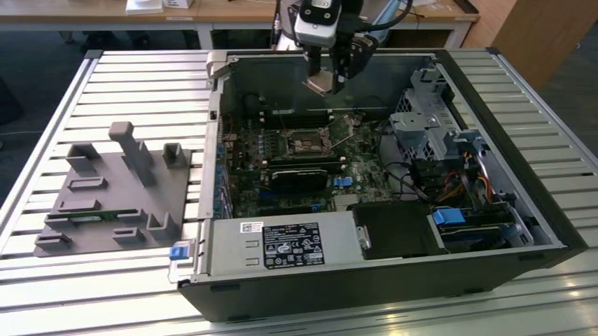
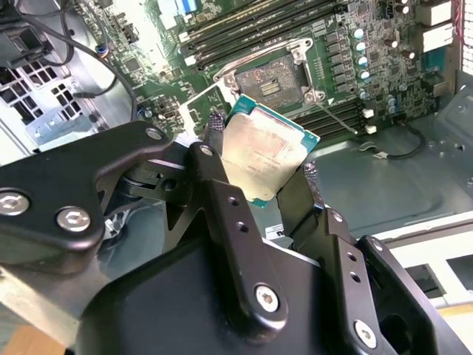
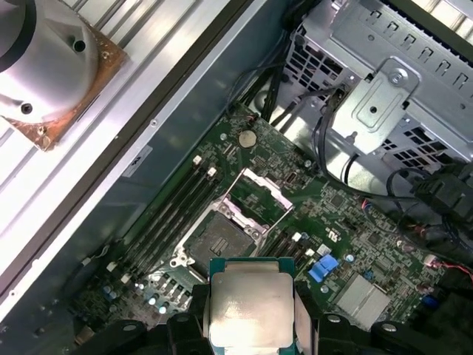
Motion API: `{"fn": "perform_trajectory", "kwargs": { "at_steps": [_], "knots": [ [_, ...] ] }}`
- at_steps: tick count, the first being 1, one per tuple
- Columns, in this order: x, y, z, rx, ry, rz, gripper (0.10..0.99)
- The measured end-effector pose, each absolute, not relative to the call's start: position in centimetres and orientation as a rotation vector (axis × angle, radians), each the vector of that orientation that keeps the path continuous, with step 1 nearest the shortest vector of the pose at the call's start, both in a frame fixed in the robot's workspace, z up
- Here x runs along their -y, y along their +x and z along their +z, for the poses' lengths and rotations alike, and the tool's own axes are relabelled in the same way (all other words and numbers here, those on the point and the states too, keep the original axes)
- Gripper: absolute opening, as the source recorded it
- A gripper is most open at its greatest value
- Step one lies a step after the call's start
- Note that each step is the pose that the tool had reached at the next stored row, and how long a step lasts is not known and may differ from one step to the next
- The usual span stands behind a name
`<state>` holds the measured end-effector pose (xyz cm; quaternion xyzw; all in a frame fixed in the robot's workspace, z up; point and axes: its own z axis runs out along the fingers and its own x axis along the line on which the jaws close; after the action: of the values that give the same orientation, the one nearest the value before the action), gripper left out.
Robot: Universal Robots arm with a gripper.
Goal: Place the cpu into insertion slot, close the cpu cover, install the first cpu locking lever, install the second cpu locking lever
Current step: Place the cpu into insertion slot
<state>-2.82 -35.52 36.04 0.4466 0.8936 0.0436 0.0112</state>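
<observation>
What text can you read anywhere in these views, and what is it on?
No text can be quoted. Print is there, but none of it is legible:
Power supply label: dense print and symbols, too small to read.
Small white sticker near it: too small to read.
cpu top, in the second wrist view: faint etched lines, illegible.
Motherboard: tiny white markings, unreadable.

Black jointed hand [image 2: 262,148] with silver screws [image 2: 267,297], white wrist housing [image 1: 316,15]
</observation>
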Motion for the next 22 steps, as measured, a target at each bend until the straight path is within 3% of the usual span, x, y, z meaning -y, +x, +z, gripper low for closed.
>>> {"fn": "perform_trajectory", "kwargs": {
  "at_steps": [22],
  "knots": [
    [35.52, -2.83, 36.03, -2.705, 1.538, 0.134, 0.537]
  ]
}}
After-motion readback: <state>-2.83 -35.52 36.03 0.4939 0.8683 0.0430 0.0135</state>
